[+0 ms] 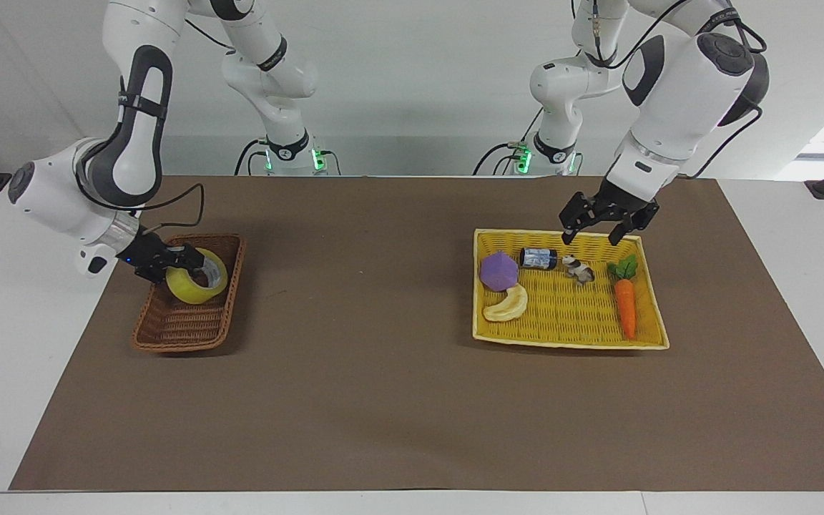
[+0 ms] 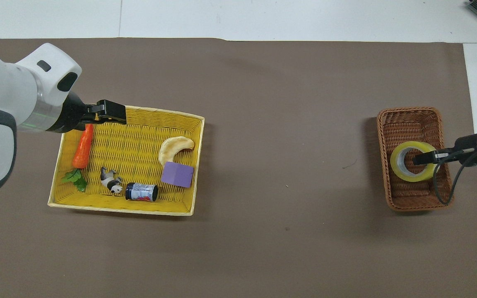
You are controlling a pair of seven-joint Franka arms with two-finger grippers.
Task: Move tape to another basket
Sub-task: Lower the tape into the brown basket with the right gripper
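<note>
Right gripper (image 1: 184,263) over basket (image 1: 190,325), maybe gripping tape (image 1: 197,285).

The right gripper (image 2: 421,158) reaches into the basket (image 2: 407,116), one finger inside the core of the tape (image 2: 400,169), which sits in the basket's middle. The left gripper (image 2: 112,117) hangs over the edge of the yellow tray (image 2: 131,209), with the carrot (image 2: 83,145) just beneath it; the banana toy (image 2: 174,147), purple block (image 2: 177,174), jar (image 2: 141,192) and panda (image 2: 111,181) lie further off.
</note>
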